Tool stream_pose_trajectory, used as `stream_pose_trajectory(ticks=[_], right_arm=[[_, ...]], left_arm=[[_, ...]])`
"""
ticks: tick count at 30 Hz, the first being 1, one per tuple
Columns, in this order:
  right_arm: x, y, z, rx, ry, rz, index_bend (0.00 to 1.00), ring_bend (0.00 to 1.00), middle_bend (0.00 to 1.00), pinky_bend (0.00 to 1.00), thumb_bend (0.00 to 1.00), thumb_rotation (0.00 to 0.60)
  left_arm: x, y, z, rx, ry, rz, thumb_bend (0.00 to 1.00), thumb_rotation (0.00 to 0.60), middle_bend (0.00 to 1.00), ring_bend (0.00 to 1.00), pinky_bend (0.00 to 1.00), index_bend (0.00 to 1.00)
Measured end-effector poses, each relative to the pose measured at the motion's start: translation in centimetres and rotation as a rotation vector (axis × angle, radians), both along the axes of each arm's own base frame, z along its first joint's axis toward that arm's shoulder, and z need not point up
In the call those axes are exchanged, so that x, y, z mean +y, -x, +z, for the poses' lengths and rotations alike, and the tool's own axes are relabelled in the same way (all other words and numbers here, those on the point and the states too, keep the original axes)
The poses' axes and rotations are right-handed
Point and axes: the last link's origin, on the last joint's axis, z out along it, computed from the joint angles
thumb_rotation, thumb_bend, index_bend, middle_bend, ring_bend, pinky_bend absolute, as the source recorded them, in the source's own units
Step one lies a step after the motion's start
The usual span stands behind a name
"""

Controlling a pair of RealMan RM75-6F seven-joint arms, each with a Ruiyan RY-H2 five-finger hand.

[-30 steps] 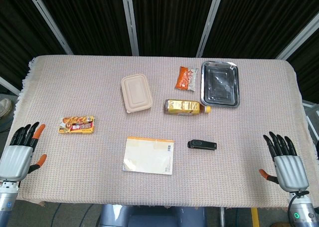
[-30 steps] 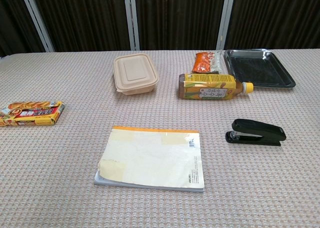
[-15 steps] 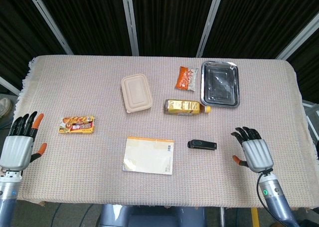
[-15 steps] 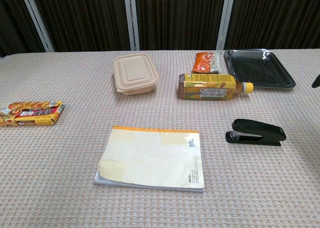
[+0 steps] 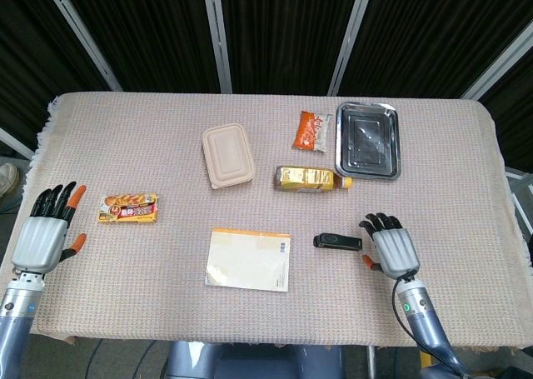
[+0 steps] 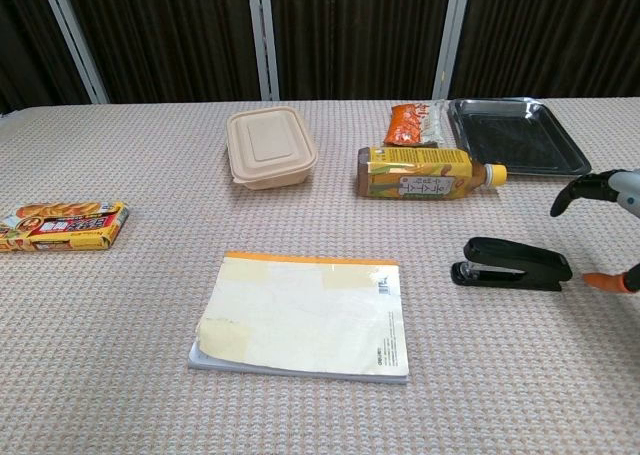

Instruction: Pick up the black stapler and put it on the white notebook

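Observation:
The black stapler lies flat on the cloth, just right of the white notebook. My right hand hovers open a short way right of the stapler, fingers spread and thumb toward it, not touching. My left hand is open at the table's left edge, near the snack box, and shows only in the head view.
A yellow drink bottle lies behind the stapler. Behind that are a metal tray, an orange snack bag and a beige lidded container. A snack box sits at the left.
My right hand has moved left and forward from the table's right corner to just beside the stapler. My left hand has drifted slightly up the table. Stapler and notebook have not moved.

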Motion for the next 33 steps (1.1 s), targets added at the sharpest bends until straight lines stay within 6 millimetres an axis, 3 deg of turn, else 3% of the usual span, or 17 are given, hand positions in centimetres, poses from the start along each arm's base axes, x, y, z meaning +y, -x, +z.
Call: stream_pose_trajectory(ticks=[19,24,29,33], right_arm=[[-0.7,-2.8,-4.2,-0.031,-0.041,-0.002,0.28,0.17,0.19,0.23,0.22,0.600],[-1.1,-3.4,-5.1,-0.025,-0.057,0.011,0.36,0.23,0.23,0.33,0.28,0.600],[-1.6,-3.6,-5.5,-0.034,-0.059,0.017,0.49,0.38,0.35,0.51,0.36,0.600],[-2.0,-3.8,-5.7,-0.042,-0.053,0.037,0.55,0.45,0.40,0.56,0.38,0.600]], left_arm=[[0.7,0.6,0.1,-0.017,0.037,0.014,0.31,0.600,0.00,0.00,0.08,0.00],[0.7,0.8,0.2,-0.022,0.037,0.019,0.31,0.600,0.00,0.00,0.08,0.00],[0.6,0.9,0.3,-0.026,0.037,0.021,0.32,0.600,0.00,0.00,0.08,0.00],[0.6,0.8,0.3,-0.027,0.036,0.013,0.32,0.600,0.00,0.00,0.08,0.00]])
